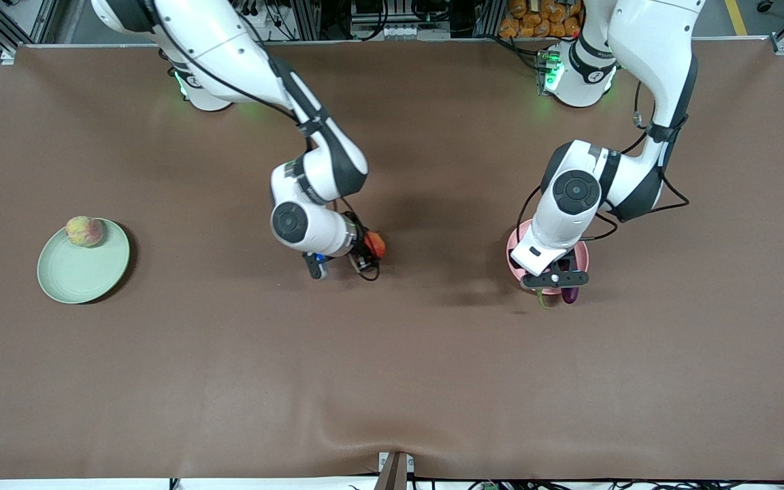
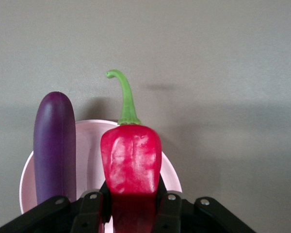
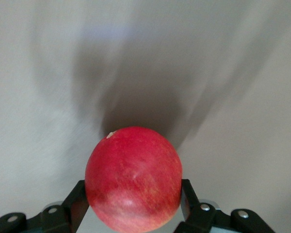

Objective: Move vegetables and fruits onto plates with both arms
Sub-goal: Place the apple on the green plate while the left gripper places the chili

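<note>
left end effector (image 1: 555, 278): clamped tight on the red chili pepper (image 2: 131, 165), stem pointing away from the wrist; it hangs over the pink plate (image 1: 516, 255).
eggplant (image 2: 54, 145): on the pink plate beside the held pepper, one end sticking out past the rim.
left step, my read: place. Lower until the pepper sits in the bare part of the plate, keep it off the eggplant, release low so it doesn't roll out.
right end effector (image 3: 134, 206): fingers closed against both sides of the round red fruit (image 3: 134, 178), about mid-surface; in the wrist view the fruit seems low to the surface (image 1: 392, 381), can't tell if it's lifted yet.
right step, my read: lift and carry. Go straight up first, confirm the round skin isn't slipping, then head for the green plate (image 1: 72, 275).
green plate: at the right arm's end; peach (image 1: 84, 231) already on it near the rim. Set the red fruit in the open part, away from the peach.
writing/brands: none readable on plates, produce or surface.
</note>
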`<state>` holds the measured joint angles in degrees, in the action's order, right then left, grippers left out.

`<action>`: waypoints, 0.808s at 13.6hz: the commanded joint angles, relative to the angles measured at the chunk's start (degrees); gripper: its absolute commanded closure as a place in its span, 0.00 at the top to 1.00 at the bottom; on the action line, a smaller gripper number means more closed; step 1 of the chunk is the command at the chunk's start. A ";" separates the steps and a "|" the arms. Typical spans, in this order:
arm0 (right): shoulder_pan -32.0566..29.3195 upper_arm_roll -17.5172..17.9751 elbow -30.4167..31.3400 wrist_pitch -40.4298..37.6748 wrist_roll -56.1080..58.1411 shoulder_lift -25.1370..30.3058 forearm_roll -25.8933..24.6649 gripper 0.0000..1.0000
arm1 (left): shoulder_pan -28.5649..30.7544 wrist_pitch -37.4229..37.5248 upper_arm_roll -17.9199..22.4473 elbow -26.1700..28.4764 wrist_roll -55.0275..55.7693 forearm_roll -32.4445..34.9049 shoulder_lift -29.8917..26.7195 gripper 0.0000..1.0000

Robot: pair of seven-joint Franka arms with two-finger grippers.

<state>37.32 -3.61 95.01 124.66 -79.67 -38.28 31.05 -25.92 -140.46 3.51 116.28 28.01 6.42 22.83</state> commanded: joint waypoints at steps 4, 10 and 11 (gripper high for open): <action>-13.48 -0.52 5.43 -24.19 19.87 10.31 -9.67 0.00 | 0.78 -3.76 -0.17 5.09 -0.59 1.14 -1.47 0.00; -35.08 -0.52 11.08 -31.67 57.18 15.43 -20.49 0.00 | 2.54 -5.44 -0.25 6.07 -3.40 1.31 -1.29 1.00; -38.51 -0.60 10.20 -32.11 64.22 15.51 -22.51 0.00 | 2.54 -5.44 -0.25 6.07 -3.41 1.31 -1.38 1.00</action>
<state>6.07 -5.60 104.13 93.91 -27.15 -25.34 11.72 -23.80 -144.49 3.52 120.76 25.29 6.51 22.82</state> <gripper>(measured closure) 0.198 0.304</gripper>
